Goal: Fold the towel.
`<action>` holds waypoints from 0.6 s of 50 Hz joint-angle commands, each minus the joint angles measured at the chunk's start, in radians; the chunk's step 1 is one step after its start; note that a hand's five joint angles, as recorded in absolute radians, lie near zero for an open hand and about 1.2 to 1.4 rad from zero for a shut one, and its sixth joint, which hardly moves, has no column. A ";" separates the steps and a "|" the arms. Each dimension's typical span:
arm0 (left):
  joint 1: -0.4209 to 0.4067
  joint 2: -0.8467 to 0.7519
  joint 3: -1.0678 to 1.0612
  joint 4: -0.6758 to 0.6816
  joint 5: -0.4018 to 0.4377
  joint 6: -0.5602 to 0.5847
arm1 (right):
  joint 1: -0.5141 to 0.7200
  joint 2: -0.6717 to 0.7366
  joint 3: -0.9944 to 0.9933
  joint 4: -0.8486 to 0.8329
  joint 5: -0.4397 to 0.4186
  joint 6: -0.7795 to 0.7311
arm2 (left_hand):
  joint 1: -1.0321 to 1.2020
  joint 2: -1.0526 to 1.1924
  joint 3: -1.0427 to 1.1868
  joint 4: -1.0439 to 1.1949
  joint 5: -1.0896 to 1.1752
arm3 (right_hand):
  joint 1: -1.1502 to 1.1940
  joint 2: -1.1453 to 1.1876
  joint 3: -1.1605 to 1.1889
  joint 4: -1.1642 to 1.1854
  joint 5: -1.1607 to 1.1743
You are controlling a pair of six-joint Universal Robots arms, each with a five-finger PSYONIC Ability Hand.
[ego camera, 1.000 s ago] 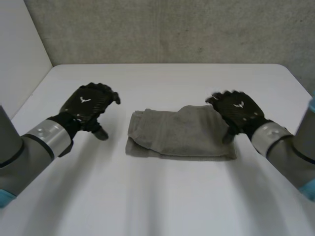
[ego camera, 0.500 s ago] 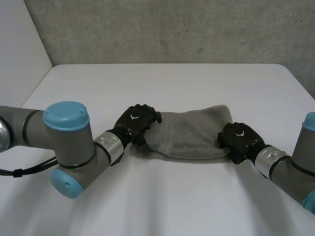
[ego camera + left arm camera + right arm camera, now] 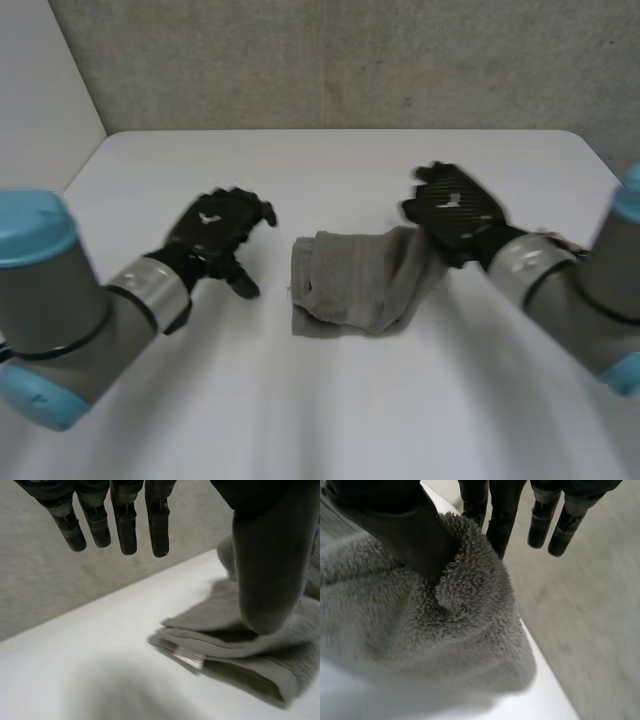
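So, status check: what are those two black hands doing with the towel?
Left hand open, beside the grey towel, not touching. Right hand pinching the towel's edge, held up off the white table. Nothing in the way.

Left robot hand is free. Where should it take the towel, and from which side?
Probably take the towel by its left folded edge, where layers lie stacked flat facing the left robot hand; come in low from that side. The right robot hand pinches the raised opposite end.
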 commanded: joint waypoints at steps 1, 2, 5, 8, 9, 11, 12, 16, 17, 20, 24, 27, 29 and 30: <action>0.139 0.139 -0.076 0.003 0.002 -0.003 | 0.222 0.128 -0.105 -0.002 0.004 -0.175 | -0.042 -0.029 -0.049 -0.055 -0.003 | 0.126 0.154 -0.052 -0.070 0.084; 0.168 0.154 -0.080 0.003 0.002 -0.006 | 0.259 0.169 -0.126 -0.002 -0.002 -0.207 | -0.044 -0.032 -0.049 -0.055 -0.006 | 0.126 0.154 -0.052 -0.070 0.084; 0.190 0.164 -0.079 0.003 0.002 -0.010 | 0.326 0.256 -0.169 -0.004 -0.015 -0.270 | -0.047 -0.035 -0.049 -0.055 -0.009 | 0.126 0.154 -0.052 -0.070 0.084; 0.187 0.158 -0.076 0.003 0.002 -0.029 | 0.375 0.330 -0.200 -0.007 -0.025 -0.348 | -0.047 -0.035 -0.049 -0.055 -0.009 | 0.126 0.154 -0.052 -0.070 0.084; 0.187 0.158 -0.076 0.003 0.002 -0.029 | 0.383 0.352 -0.205 -0.013 -0.012 -0.388 | -0.047 -0.035 -0.049 -0.055 -0.009 | 0.126 0.154 -0.052 -0.070 0.084; 0.166 0.153 -0.070 0.006 0.002 -0.058 | 0.385 0.361 -0.200 -0.024 -0.006 -0.419 | -0.050 -0.038 -0.049 -0.055 -0.011 | -0.411 -0.382 -0.052 -0.070 -0.453; 0.166 0.153 -0.070 0.006 0.002 -0.058 | 0.385 0.361 -0.200 -0.024 -0.006 -0.419 | -0.050 -0.038 -0.049 -0.055 -0.011 | -0.416 -0.388 -0.052 -0.070 -0.458; 0.106 0.129 -0.036 0.028 0.002 -0.119 | 0.367 0.295 -0.148 -0.061 0.034 -0.355 | -0.053 -0.041 -0.049 -0.055 -0.014 | -1.096 -1.067 -0.052 -0.070 -1.138; 0.083 0.096 -0.010 0.046 0.002 -0.139 | 0.345 0.245 -0.116 -0.079 0.034 -0.282 | -0.053 -0.041 -0.049 -0.055 -0.014 | -1.096 -1.067 -0.052 -0.070 -1.138; 0.052 0.053 0.030 0.055 -0.001 -0.158 | 0.322 0.194 -0.081 -0.105 0.034 -0.187 | -0.053 -0.041 -0.049 -0.055 -0.014 | -1.096 -1.067 -0.052 -0.070 -1.138; -0.075 -0.063 0.163 0.057 -0.007 -0.214 | 0.262 0.050 0.017 -0.173 0.033 0.167 | -0.047 -0.035 -0.049 -0.055 -0.009 | -1.096 -1.067 -0.052 -0.070 -1.138; -0.127 -0.121 0.222 0.057 -0.010 -0.251 | 0.206 -0.008 0.066 -0.193 0.030 0.397 | -0.045 -0.032 -0.049 -0.055 -0.006 | -1.096 -1.067 -0.052 -0.070 -1.138; -0.140 -0.140 0.240 0.055 -0.013 -0.271 | 0.179 -0.021 0.079 -0.187 0.028 0.501 | -0.044 -0.032 -0.049 -0.055 -0.006 | -1.096 -1.067 -0.052 -0.070 -1.138; -0.144 -0.158 0.252 0.057 -0.013 -0.290 | 0.155 -0.022 0.085 -0.182 0.027 0.589 | -0.042 -0.029 -0.049 -0.055 -0.003 | -1.096 -1.067 -0.052 -0.070 -1.138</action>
